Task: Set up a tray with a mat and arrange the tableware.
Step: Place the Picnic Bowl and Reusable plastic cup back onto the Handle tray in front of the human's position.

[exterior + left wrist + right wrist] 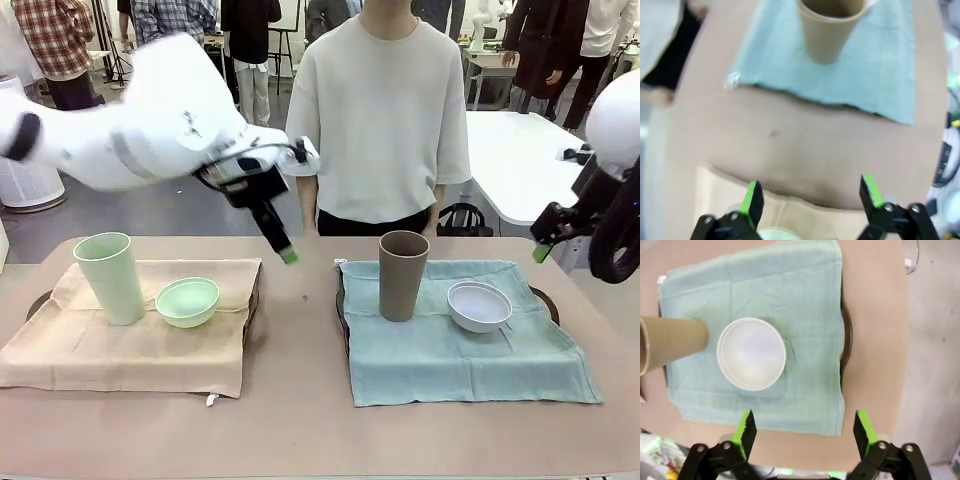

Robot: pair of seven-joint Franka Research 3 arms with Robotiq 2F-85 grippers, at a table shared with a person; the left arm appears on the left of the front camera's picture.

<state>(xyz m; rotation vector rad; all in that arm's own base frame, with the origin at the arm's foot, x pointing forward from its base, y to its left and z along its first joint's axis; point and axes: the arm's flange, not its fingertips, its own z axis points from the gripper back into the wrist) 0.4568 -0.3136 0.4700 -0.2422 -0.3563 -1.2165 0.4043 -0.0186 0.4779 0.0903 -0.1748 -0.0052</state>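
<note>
The table [300,420] carries two trays, each draped with a mat. The teal mat [450,335] lies beyond the left gripper's fingertips in the left wrist view and ahead of the right gripper's fingers in the right wrist view; a dark tray rim [847,335] shows at its edge. The beige mat [140,325] sits below the left gripper's fingers, its edge showing between them in the wrist view.

The pale green cup [110,277] stands upright on the beige mat, the pale green bowl [188,301] just beside it. The brown cup [403,275] stands on the teal mat, well ahead of the left fingers, with the white bowl [751,353] near it, ahead of the right gripper's left finger.

The left gripper [810,197] hovers above the table between the two mats, fingers spread wide, holding nothing. The right gripper [802,429] hangs high over the teal mat's near edge, fingers also wide and empty.

A person [385,120] stands at the far side.
</note>
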